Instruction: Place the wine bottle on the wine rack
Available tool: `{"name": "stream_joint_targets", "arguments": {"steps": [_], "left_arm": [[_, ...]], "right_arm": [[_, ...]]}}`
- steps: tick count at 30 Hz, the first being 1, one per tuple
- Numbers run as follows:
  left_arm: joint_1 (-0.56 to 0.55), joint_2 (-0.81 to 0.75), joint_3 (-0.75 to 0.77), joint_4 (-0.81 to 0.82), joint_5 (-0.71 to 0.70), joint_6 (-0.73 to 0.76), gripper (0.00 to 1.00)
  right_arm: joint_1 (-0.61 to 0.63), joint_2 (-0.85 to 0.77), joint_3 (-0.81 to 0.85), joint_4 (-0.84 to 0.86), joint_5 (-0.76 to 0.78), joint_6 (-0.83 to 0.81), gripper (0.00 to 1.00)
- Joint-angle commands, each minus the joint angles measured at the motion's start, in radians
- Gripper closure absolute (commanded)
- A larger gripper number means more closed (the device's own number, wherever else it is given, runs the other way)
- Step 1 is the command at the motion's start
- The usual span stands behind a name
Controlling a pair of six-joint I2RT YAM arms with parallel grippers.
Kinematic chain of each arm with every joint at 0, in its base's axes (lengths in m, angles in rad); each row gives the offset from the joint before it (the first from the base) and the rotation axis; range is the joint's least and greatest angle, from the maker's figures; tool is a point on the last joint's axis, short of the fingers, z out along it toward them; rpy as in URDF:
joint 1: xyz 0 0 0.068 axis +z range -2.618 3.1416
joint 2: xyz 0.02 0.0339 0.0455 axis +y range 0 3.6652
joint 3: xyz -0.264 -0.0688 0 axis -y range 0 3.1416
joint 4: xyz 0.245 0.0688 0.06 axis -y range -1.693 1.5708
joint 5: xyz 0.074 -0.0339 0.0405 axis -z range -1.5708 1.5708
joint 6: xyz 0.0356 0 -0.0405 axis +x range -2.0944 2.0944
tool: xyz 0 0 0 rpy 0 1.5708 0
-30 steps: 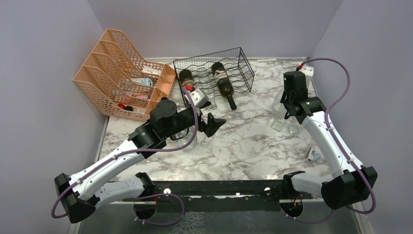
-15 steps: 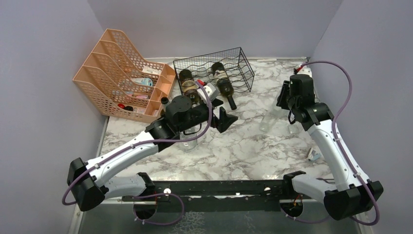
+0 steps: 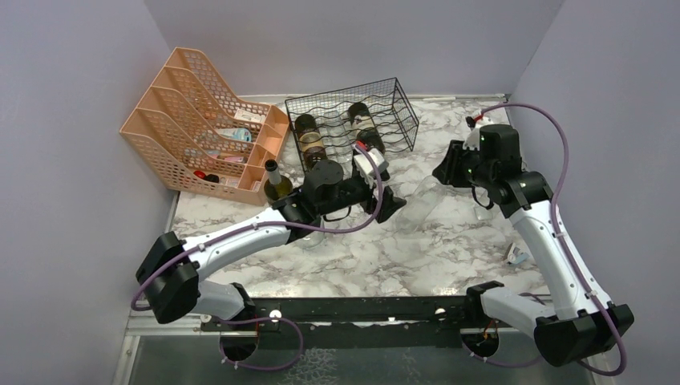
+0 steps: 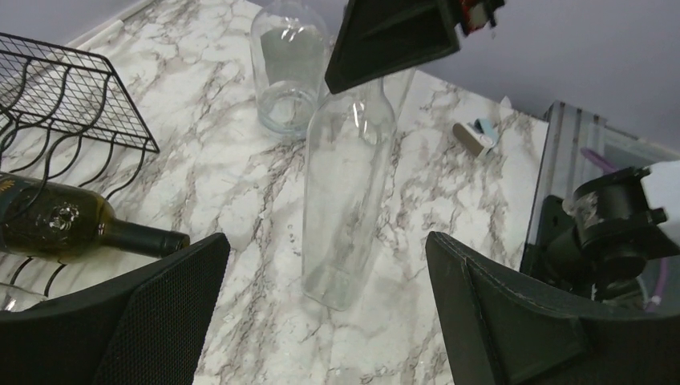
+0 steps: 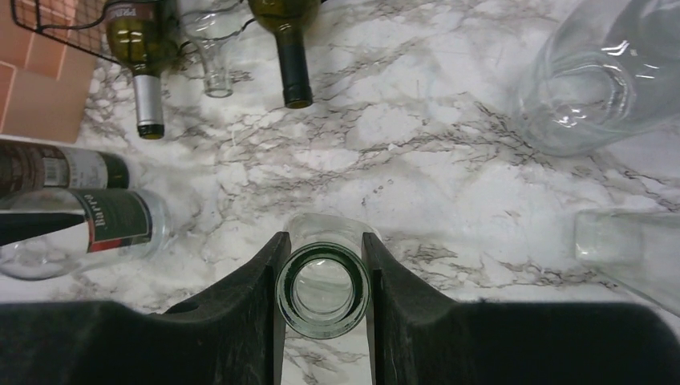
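While the right gripper is clamped on the neck of the clear glass wine bottle, it stands neck-up — long axis well off upright, strongly leaning — over the veined marble table (right of centre). The left gripper gapes empty just beside it; a rounded glass jar stands near, the black wavy-wire wine rack apart.

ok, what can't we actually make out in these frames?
Left wrist: whether the base of the clear bottle touches the table; glass blends into marble.
Right wrist: that bottle's body, hidden under its own mouth and the right gripper.
Right wrist: labelled bottles, cut off by the left edge.
Top: peach organizer contents, too small.
Top: small object at the table's right edge, too small.
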Motion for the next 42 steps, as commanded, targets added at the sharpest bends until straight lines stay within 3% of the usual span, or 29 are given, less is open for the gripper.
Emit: {"name": "stream_joint_targets", "arguments": {"steps": [1,7,20,29,37,42], "left_arm": [[-0.004,0.059,-0.044,0.089,0.078,0.144,0.01],[-0.004,0.133,-0.096,0.189,0.135,0.293,0.01],[-0.002,0.273,-0.096,0.332,0.129,0.289,0.03],[0.005,0.261,-0.181,0.517,0.167,0.268,0.22],[0.009,0.271,-0.174,0.543,0.175,0.242,0.21],[0.011,0.277,-0.15,0.547,0.127,0.198,0.42]], "right_arm": [[-0.007,-0.018,0.073,0.0,-0.147,-0.007,0.99],[-0.007,-0.024,0.105,-0.008,-0.231,-0.03,0.99],[-0.007,-0.051,0.123,0.019,-0.395,-0.091,0.99],[-0.007,-0.075,0.117,0.043,-0.461,-0.107,0.99],[-0.007,-0.1,0.106,0.066,-0.496,-0.11,0.99],[-0.007,-0.107,0.103,0.06,-0.545,-0.106,0.99]]}}
